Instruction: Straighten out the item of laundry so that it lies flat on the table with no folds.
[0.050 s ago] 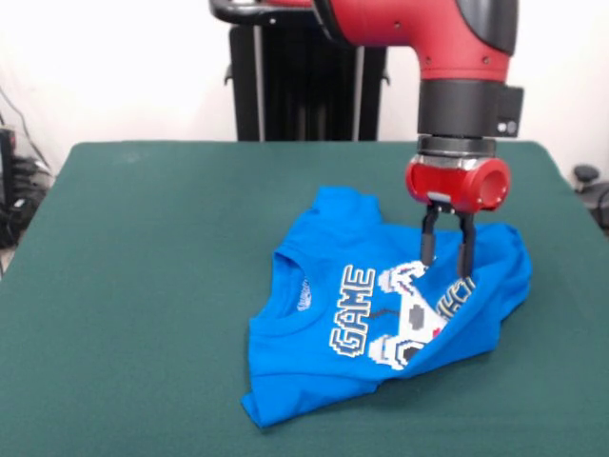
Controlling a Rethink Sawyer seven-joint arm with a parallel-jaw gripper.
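Observation:
The item of laundry (314, 343) is a bright blue T-shirt lying rumpled right of the middle of the dark green table (143, 286). Its front shows "GAME" and a white-grey controller print. A flap of its right side is folded over, hiding part of the print and the rest of the lettering. My gripper (446, 263) hangs at a tilt from the red arm over that folded edge. It is open, its two black fingers (429, 238) apart with the tips above the cloth. Nothing is gripped between them.
Green table surface surrounds the shirt on the left and front. Cables and dark gear (17, 190) sit off the left edge of the table. A small black object (588, 177) lies beyond the right edge.

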